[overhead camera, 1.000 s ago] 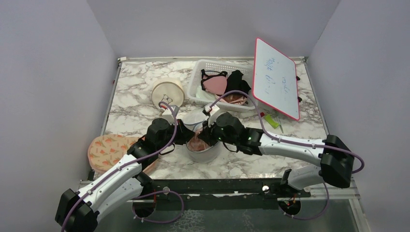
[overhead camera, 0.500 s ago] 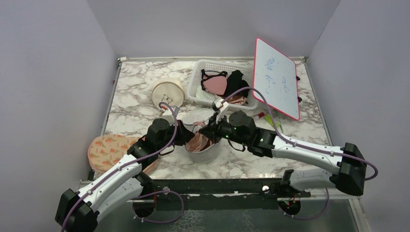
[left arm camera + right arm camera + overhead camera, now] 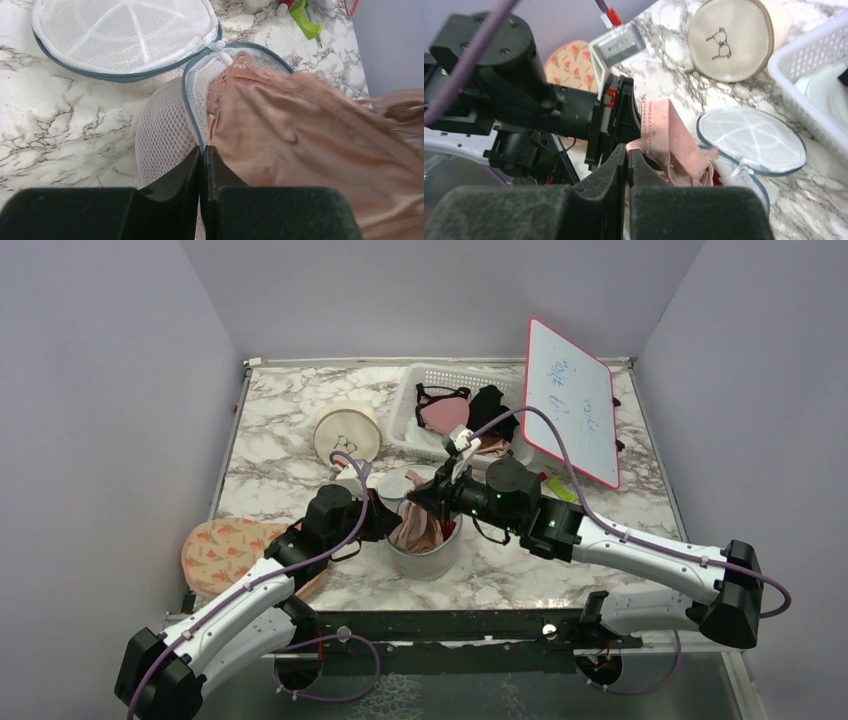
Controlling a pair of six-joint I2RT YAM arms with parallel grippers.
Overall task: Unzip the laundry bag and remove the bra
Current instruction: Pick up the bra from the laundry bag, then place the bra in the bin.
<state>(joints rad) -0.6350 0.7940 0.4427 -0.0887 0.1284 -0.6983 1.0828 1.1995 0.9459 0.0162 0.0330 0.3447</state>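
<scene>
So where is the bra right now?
Mid-table in the top view: the bra is half out of the open laundry bag, pinched by the right gripper.

**Inspector:** Left arm point(image 3: 240, 605)?

**Assistant:** White link shells, black joint housings. Its purple cable point(image 3: 357, 510) runs the length of it.

**Inspector:** Right arm point(image 3: 640, 552)?

**Assistant:** Same finish, with a second purple cable point(image 3: 520, 409) arching at frame centre.

**Inspector:** Close views?

**Assistant:** Left gripper's fingers point(image 3: 175, 180) are matt black and blocky, tapering to the tips. Right gripper's fingers point(image 3: 599, 180) are identical. Upper left of the right wrist view: round black housing point(image 3: 484, 35) with recessed screw holes, white labelled box point(image 3: 618, 44), red connector point(image 3: 610, 14).
</scene>
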